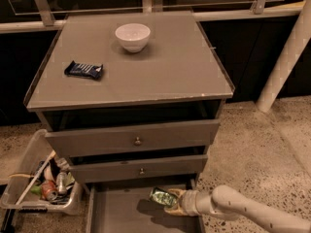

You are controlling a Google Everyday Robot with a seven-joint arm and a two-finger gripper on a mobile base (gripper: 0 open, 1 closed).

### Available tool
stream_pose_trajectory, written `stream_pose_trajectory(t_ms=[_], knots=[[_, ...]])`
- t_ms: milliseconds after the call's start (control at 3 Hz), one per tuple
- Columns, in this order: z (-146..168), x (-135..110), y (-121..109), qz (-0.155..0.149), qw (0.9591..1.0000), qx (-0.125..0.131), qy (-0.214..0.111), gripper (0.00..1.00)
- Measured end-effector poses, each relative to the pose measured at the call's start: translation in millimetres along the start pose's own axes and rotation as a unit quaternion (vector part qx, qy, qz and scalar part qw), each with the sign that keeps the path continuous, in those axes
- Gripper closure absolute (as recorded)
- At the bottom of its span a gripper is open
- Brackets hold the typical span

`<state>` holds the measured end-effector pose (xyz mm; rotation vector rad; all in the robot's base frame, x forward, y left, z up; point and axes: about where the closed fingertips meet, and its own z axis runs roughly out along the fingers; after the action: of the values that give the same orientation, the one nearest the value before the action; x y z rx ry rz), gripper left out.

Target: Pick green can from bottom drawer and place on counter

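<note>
- Green shiny metal drink can (162,196) is down low, over the floor of the wide grey-brown bottom drawer (116,212), near its back right part. It is tipped on a slant, and a dark shadow lies on the drawer floor under it.
- The tan pincer (174,201) on the end of the pale robot arm (243,210) reaches in from the right. It looks closed on the can, holding it by its right end.
- The can could slip out. Its skin is smooth and shiny, and the hold is on one end only, so it may twist and drop back into the drawer.
- The can could bump the grey-brown middle drawer with the small knob (141,169). That drawer front hangs just above and behind the can, so a lift straight up may knock into it. Pulling out to the front first looks safer.
- A hard squeeze could dent the thin metal.
- The flat grey-brown surface (160,76) on top of the cabinet is high above the can, so it is a long lift and a good place for a drop.
- Up there sit a round white bowl (132,36) and a dark blue snack bar wrapper (83,70). The can could knock them if it is set down too close.
- The can looks small, with light and dark green patches that shine.
</note>
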<state>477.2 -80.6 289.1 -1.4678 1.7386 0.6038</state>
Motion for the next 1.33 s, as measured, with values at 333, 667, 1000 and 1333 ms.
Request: stream_pose_trajectory(t_ms=[333,667,1000,1333], knots=[[-39,-29,-7,-0.021,0.9998,0.003,0.001,1.0],[-70,-60,-18,-0.045,0.999,0.001,0.005,1.0],[-116,-117,-44,-0.084,0.9963,0.006,0.02,1.0],[-116,-117,-44,-0.084,0.9963,0.006,0.02,1.0]])
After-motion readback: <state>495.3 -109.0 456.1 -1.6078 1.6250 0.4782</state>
